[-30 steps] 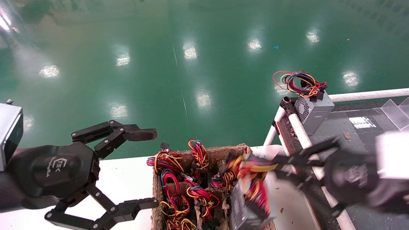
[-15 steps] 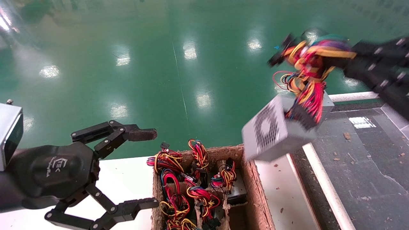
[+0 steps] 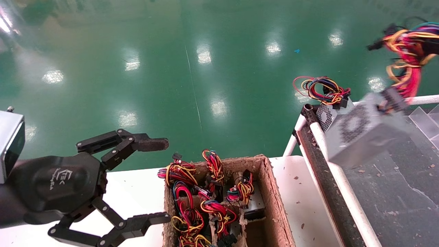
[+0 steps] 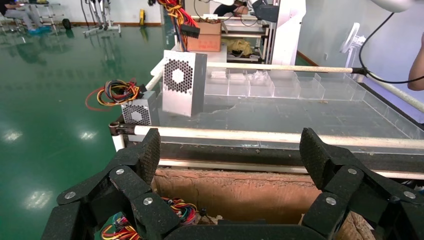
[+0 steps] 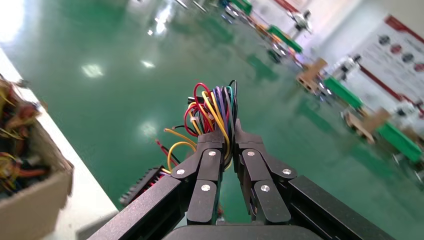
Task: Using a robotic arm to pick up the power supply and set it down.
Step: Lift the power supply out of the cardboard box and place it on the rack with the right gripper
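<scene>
The power supply (image 3: 363, 137), a grey metal box with a round fan grille, hangs tilted in the air over the dark table on the right. Its red, yellow and orange wire bundle (image 3: 408, 44) runs up to the head view's top right corner. In the right wrist view my right gripper (image 5: 229, 131) is shut on that wire bundle (image 5: 210, 107). The left wrist view shows the power supply (image 4: 184, 82) dangling above the table. My left gripper (image 3: 164, 181) stays open and empty at the lower left, beside the cardboard box.
A cardboard box (image 3: 274, 206) with dividers holds several wire-bundled units. A lighter grey unit (image 3: 324, 115) with looped wires (image 3: 322, 89) sits at the table's far corner, just behind the hanging box. White rails (image 3: 343, 185) edge the dark table (image 3: 394, 199). Clear bins (image 3: 423, 120) stand behind.
The power supply rose out of the cardboard box and swung right and up over the dark table. My right gripper left the head view at the upper right. The left arm stayed still.
</scene>
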Controlling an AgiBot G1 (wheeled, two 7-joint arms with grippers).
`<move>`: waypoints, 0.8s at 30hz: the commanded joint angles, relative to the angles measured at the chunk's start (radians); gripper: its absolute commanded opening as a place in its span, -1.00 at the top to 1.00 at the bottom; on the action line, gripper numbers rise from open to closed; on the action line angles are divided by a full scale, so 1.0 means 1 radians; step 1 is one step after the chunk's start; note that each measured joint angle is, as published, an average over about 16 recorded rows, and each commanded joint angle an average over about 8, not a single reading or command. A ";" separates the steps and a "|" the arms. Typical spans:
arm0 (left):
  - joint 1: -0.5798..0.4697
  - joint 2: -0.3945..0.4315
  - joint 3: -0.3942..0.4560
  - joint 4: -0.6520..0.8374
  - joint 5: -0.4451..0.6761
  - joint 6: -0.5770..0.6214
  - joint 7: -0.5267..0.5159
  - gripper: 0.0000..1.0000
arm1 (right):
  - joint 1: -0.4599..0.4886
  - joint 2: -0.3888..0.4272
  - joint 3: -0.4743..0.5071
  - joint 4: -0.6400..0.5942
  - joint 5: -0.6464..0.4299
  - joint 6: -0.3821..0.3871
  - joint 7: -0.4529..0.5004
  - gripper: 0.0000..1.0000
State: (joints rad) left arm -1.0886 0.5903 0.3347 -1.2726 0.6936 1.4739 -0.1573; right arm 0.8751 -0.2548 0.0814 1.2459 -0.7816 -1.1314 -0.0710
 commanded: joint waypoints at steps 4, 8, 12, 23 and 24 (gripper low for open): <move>0.000 0.000 0.000 0.000 0.000 0.000 0.000 -1.00 | -0.088 0.021 0.054 -0.063 -0.013 0.033 -0.035 1.00; 0.000 0.000 0.000 0.000 0.000 0.000 0.000 -1.00 | -0.118 0.008 0.071 -0.109 -0.042 0.083 -0.069 1.00; 0.000 0.000 0.000 0.000 0.000 0.000 0.000 -1.00 | -0.106 -0.026 0.053 -0.139 -0.077 0.136 -0.097 1.00; 0.000 0.000 0.001 0.000 0.000 0.000 0.000 -1.00 | 0.164 -0.162 -0.144 -0.231 -0.260 0.193 -0.105 1.00; 0.000 0.000 0.001 0.000 0.000 0.000 0.000 -1.00 | 0.199 -0.178 -0.163 -0.250 -0.279 0.191 -0.105 1.00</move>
State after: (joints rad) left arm -1.0887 0.5901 0.3352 -1.2726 0.6932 1.4737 -0.1571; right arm 1.0749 -0.4333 -0.0769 0.9873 -1.0585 -0.9520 -0.1782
